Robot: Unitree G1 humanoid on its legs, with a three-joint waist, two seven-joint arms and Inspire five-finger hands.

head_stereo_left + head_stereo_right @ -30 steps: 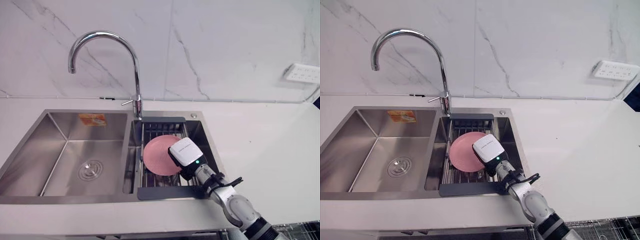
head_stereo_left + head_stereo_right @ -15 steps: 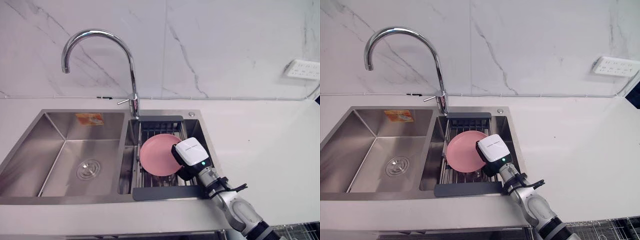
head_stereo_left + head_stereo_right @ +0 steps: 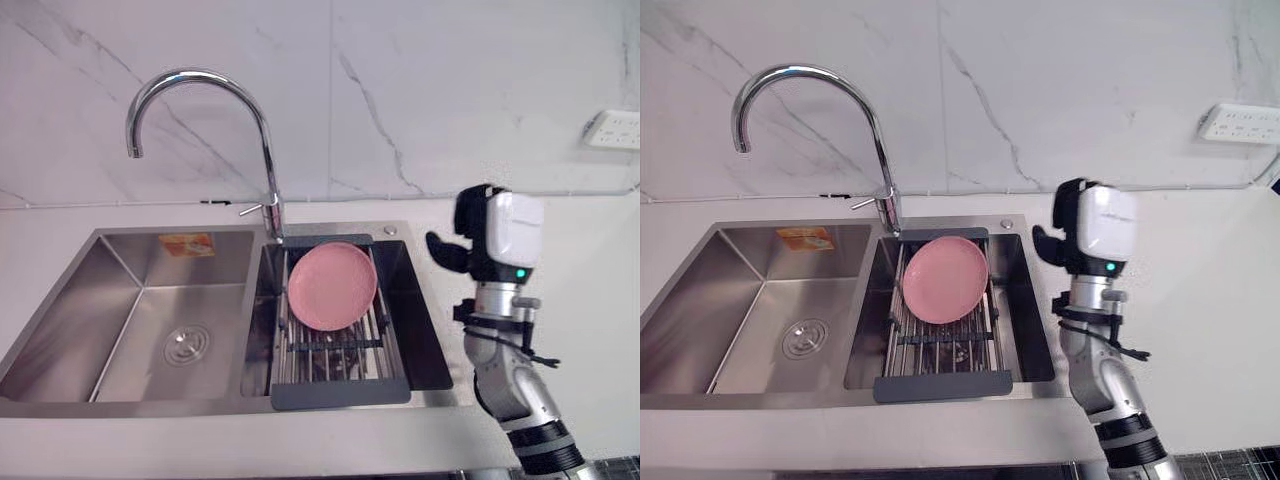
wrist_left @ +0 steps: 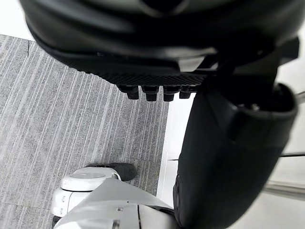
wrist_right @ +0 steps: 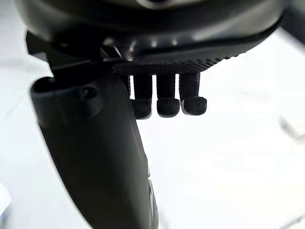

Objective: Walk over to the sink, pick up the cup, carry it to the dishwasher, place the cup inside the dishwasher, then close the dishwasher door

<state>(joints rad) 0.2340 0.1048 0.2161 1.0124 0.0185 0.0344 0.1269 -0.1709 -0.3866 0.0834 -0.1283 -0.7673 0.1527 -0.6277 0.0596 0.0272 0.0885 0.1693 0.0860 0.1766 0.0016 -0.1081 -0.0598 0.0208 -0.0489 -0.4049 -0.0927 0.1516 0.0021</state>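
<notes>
A pink plate (image 3: 332, 285) leans in the dark wire rack (image 3: 338, 352) across the sink's right basin. My right hand (image 3: 488, 240) is raised above the white counter just right of the sink, well clear of the plate. Its dark fingers (image 5: 167, 101) are relaxed and hold nothing, and the white cover on its back faces me. My left hand (image 4: 157, 91) hangs over grey carpet, fingers loose and empty.
The steel double sink (image 3: 118, 268) has a bare left basin with a drain (image 3: 186, 345). A tall curved tap (image 3: 264, 150) stands behind the divider. White counter (image 3: 580, 290) stretches to the right, with a wall socket (image 3: 612, 130) above it.
My right hand has lifted off the pink plate in the rack and swung up and to the right, above the counter. The plate stays leaning in the rack. The camera has shifted slightly.
</notes>
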